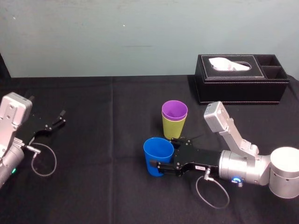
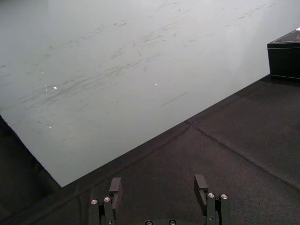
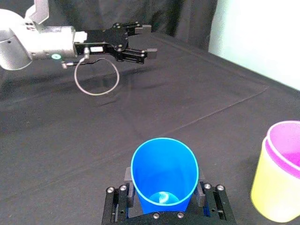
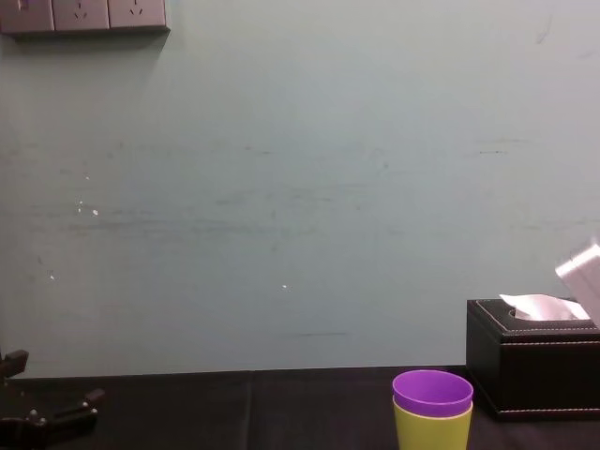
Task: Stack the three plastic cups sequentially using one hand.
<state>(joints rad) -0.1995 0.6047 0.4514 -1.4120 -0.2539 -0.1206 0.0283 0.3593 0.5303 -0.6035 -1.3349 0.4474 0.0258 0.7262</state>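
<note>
Right claw (image 1: 161,167) is closed around the middle of the blue cup (image 1: 156,151), a finger on each side, and holds it mouth-up just in front of the other two; whether its base touches the cloth I cannot tell. The purple cup (image 1: 174,111) already sits nested inside the yellow-green cup (image 1: 173,128), with only its rim band showing above. The left claw (image 1: 60,117) lies parked far off on the left with its fingers spread and nothing between them. The main risk looks to be the short gap. The blue cup is so close to the pair that a lift that is too low or a sideways drift could knock its wall or the claw's fingers into the yellow-green cup and tip or push the light stack. A smooth, tapered cup gripped at mid-height may also slip or tilt in the fingers. If it comes down off-centre or leaning, it would likely catch on the purple rim and sit crooked. Letting go too high might bounce it out. The tabletop (image 1: 103,154) is covered in a black cloth with faint creases. A black tissue box (image 1: 240,84) stands at the back right, well clear of the cups. Behind is a plain pale green-grey wall (image 1: 117,37), scuffed, with socket plates (image 4: 84,14) high on the left.
</note>
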